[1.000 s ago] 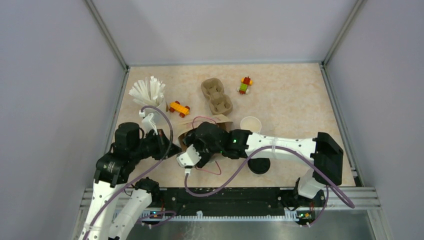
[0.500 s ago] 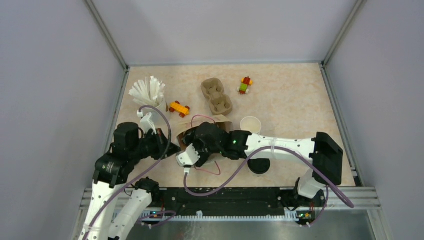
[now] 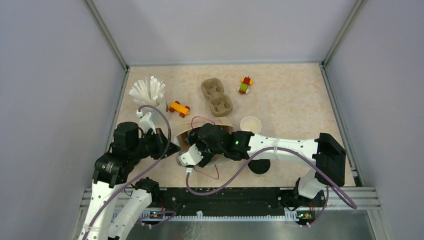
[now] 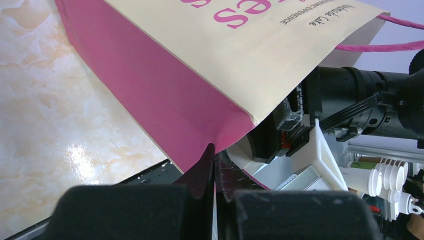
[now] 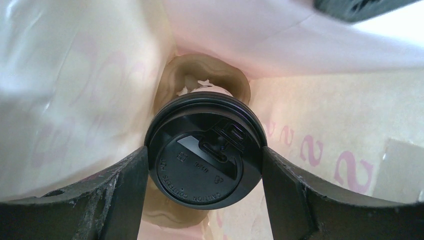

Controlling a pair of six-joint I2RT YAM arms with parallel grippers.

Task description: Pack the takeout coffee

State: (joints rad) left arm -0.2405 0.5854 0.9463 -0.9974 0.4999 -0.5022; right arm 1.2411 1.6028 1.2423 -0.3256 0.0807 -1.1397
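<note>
Seen from the right wrist, a takeout coffee cup with a black lid (image 5: 205, 150) sits between my right gripper's (image 5: 205, 161) fingers, which press on both sides of the lid. It is inside the paper bag (image 5: 320, 125), above a brown pulp tray (image 5: 172, 82) at the bag's bottom. My left gripper (image 4: 215, 156) is shut on the edge of the pink and cream bag (image 4: 165, 85), holding its mouth. From above, a second, open cup (image 3: 250, 123) stands right of the bag (image 3: 223, 121), and a loose black lid (image 3: 259, 166) lies near the front edge.
Another pulp cup tray (image 3: 216, 96) lies behind the bag. A beige cup of white sticks (image 3: 148, 92) stands at the back left. Two small brick toys (image 3: 179, 108) (image 3: 245, 85) lie on the table. My right arm (image 3: 280, 146) stretches across the front.
My right wrist has barely moved, with the cup still in its grip. The left arm holds the bag as before.
</note>
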